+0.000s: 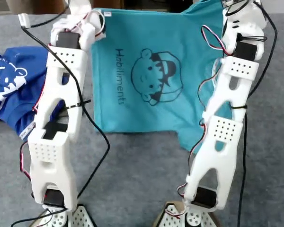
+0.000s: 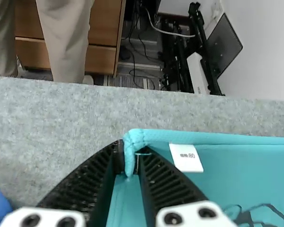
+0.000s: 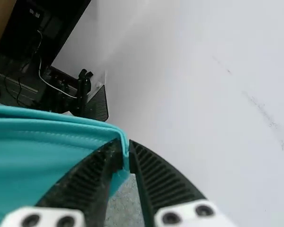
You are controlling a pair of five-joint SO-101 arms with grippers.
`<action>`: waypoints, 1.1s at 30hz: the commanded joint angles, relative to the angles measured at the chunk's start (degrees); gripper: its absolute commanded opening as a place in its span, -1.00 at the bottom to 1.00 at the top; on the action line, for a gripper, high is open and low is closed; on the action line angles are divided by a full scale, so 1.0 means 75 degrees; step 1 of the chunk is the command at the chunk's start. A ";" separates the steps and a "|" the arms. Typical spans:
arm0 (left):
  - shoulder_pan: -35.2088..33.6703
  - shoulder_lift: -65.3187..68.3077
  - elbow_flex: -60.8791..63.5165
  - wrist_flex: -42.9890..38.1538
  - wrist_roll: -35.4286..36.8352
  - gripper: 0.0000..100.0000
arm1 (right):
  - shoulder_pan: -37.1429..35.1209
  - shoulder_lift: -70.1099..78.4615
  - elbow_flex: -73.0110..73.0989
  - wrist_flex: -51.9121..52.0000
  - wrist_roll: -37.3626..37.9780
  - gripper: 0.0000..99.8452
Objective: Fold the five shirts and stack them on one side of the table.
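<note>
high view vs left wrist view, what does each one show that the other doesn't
The high view adds the teal shirt spread out with its printed front up, a blue shirt bunched beside the left arm, and the right arm at the shirt's other far corner. The left wrist view adds the close-up: the left end effector shut on the shirt's rolled edge, plus a wooden cabinet and cables beyond the table. Both share the teal shirt, its white tag and the grey table cover.
</note>
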 commanded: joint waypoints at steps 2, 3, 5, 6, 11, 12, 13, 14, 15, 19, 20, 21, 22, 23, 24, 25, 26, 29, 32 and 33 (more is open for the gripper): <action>-0.0141 0.0205 -0.1078 0.0785 0.0070 -0.96 | -0.0111 -0.0217 -0.0264 0.0199 0.0012 -1.00; -0.0141 0.0299 -0.1114 0.0821 0.0094 -0.96 | -0.0111 -0.0217 -0.0264 0.0281 0.0012 -1.00; -0.0164 0.0463 -0.1125 0.0821 0.0094 -0.96 | -0.0111 -0.0205 -0.0264 0.0586 0.0012 -1.00; -0.0164 0.0522 -0.1114 0.0821 0.0094 -0.96 | -0.0111 -0.0205 -0.0264 0.0774 0.0012 -1.00; -0.0023 0.0697 -0.1078 0.1524 0.0047 -0.96 | -0.0111 -0.0240 -0.0334 0.2262 0.0012 -1.00; 0.0023 0.0733 -0.1078 0.1770 0.0047 -0.96 | -0.0111 -0.0264 -0.0346 0.2614 0.0023 -1.00; 0.0047 0.0768 -0.1078 0.1969 0.0047 -0.96 | -0.0100 -0.0299 -0.0358 0.2977 0.0070 -1.00; 0.0070 0.0803 -0.1078 0.2157 0.0047 -0.96 | -0.0088 -0.0393 -0.0358 0.3317 0.0082 -1.00; 0.0070 0.0850 -0.1078 0.2286 0.0047 -0.96 | -0.0064 -0.0463 -0.0358 0.3634 0.0152 -1.00; 0.0070 0.1084 -0.1067 0.2520 0.0047 -0.96 | -0.0064 -0.0697 -0.0346 0.4525 0.0727 -1.00; 0.0094 0.1166 -0.1078 0.2614 0.0047 -0.96 | -0.0064 -0.0744 -0.0346 0.4724 0.0762 -1.00; 0.0164 0.1225 -0.1078 0.2743 0.0047 -0.96 | -0.0064 -0.0779 -0.0346 0.4958 0.0785 -1.00; 0.0234 0.1272 -0.1078 0.2919 0.0035 -0.96 | -0.0064 -0.0803 -0.0346 0.5204 0.0821 -1.00; 0.0305 0.1319 -0.1078 0.3118 0.0035 -0.96 | -0.0064 -0.0815 -0.0346 0.5451 0.0926 -1.00; 0.0422 0.1342 -0.1078 0.3329 0.0035 -0.96 | -0.0053 -0.0826 -0.0346 0.5697 0.1008 -1.00; 0.0527 0.1354 -0.1078 0.3563 0.0035 -0.96 | -0.0053 -0.0838 -0.0346 0.5943 0.1032 -1.00; 0.0645 0.1377 -0.1078 0.3798 0.0035 -0.96 | -0.0029 -0.0850 -0.0346 0.6224 0.1067 -1.00; 0.0867 0.1436 -0.1078 0.4243 0.0035 -0.96 | 0.0088 -0.0826 -0.0346 0.6881 0.1114 -1.00; 0.0797 0.1577 -0.1055 0.4349 0.0035 -0.96 | 0.0147 -0.0850 -0.0346 0.7666 0.1114 -1.00; 0.0750 0.1670 -0.1008 0.4396 0.0035 -0.96 | 0.0205 -0.0862 -0.0346 0.7865 0.1114 -1.00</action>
